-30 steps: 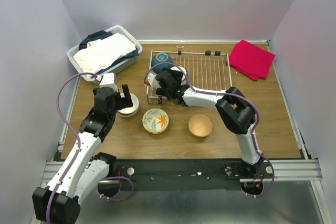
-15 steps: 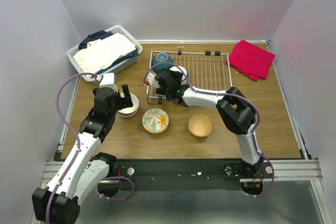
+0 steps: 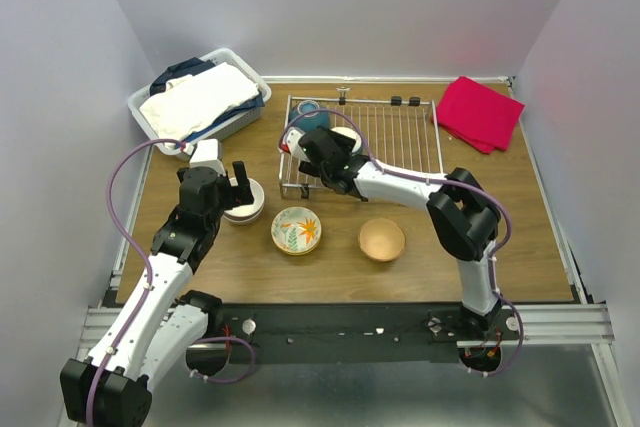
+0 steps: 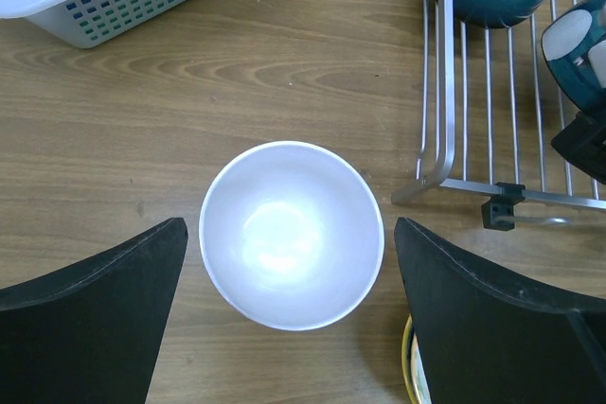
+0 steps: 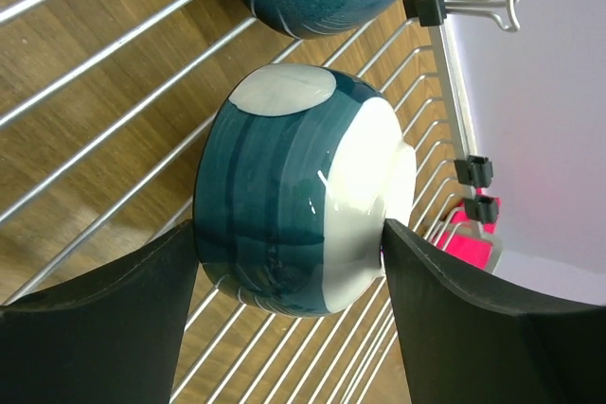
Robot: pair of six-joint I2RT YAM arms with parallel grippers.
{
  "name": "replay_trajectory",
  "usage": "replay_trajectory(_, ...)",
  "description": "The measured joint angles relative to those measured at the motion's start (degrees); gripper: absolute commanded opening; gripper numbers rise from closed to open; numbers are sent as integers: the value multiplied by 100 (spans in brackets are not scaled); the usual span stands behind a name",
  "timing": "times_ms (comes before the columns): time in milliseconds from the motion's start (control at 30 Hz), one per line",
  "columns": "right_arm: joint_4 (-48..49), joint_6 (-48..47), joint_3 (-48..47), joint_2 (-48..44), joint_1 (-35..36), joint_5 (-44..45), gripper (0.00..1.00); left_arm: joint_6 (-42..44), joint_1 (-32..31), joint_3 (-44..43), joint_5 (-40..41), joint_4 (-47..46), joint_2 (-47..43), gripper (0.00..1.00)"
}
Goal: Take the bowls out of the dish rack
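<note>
Jaws of the right gripper [image 5: 289, 229] clamp a teal-and-white bowl [image 5: 275, 167] over the dish rack [image 4: 444, 73]. The arm has shifted slightly within the last second, so removal is apparently starting. The left gripper [image 4: 289, 229] has its jaws wide open and empty, astride a white bowl [image 4: 284, 262].

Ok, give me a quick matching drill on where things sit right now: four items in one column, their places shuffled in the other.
Items:
1. white bowl
2. teal and white bowl
3. flowered bowl
4. red cloth

Places:
A. far right corner of the table
B. gripped by the right tool, at the rack
C. on the table, inside the open left tool, not touched
D. on the table, between the white bowl and the tan bowl

Pairs: 1-C, 2-B, 3-D, 4-A
</note>
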State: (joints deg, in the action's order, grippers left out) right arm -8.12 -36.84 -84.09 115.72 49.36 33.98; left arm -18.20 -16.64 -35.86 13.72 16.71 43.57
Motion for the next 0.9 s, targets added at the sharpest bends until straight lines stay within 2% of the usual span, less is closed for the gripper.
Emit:
replay_trajectory(333,-494,1360,-208,-411,-223,-533,41,-2,-37,2,-118,-70,2,99)
replay_trajectory(733,-645,3456,-24,-1167,-1370,-1725,36,-7,-37,44,-551,-201,118,99)
replay_trajectory(900,-627,3998,184,-1320,-1694,-2107,35,-15,-37,44,-754,-229,245,99)
